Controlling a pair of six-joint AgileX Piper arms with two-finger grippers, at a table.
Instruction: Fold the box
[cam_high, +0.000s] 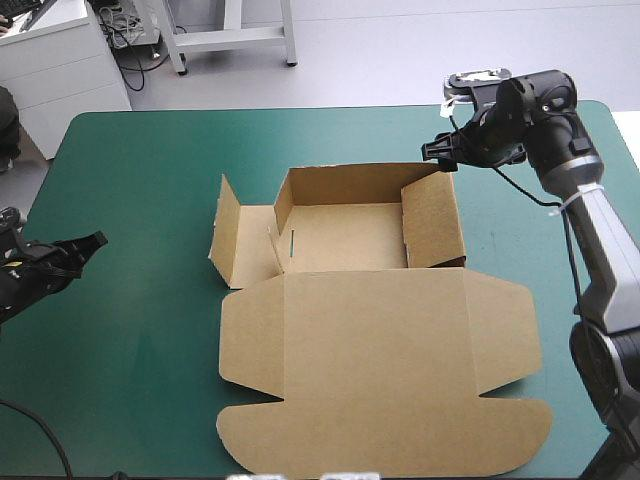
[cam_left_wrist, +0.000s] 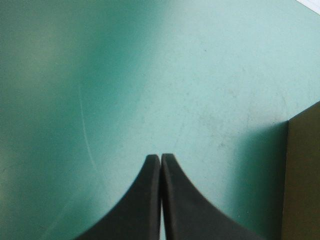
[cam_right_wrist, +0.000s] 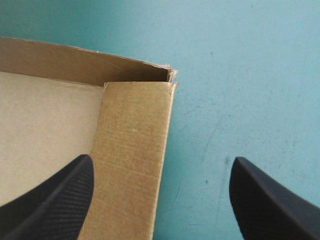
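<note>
At the middle of the table (cam_high: 130, 160) you have the box (cam_high: 370, 340), one sheet of brown board. Its tray part lies on the far side and its lid (cam_high: 380, 400) lies flat on the near side, so the long axis goes from far to near. Of the tray, the back wall (cam_high: 350, 183) and the right wall (cam_high: 432, 225) stand up. The left wall (cam_high: 228, 232) also stands, but it swings outward and is not tucked.

Over the far right corner of the box hangs the right gripper (cam_high: 440, 155), spread wide and holding nothing. From its wrist you see one of the fingers (cam_right_wrist: 60, 200) above the tray's inside and the other above the teal-green cover (cam_right_wrist: 240, 75) outside, with the right wall between them. I judge this arm is the nearer one for that wall, and the box lies just under it.

Well apart from the box's left side waits the left gripper (cam_high: 92, 243), pressed together and empty. Only an edge of board shows ahead of it.

You count one box, three raised walls, one lid and two grippers.
</note>
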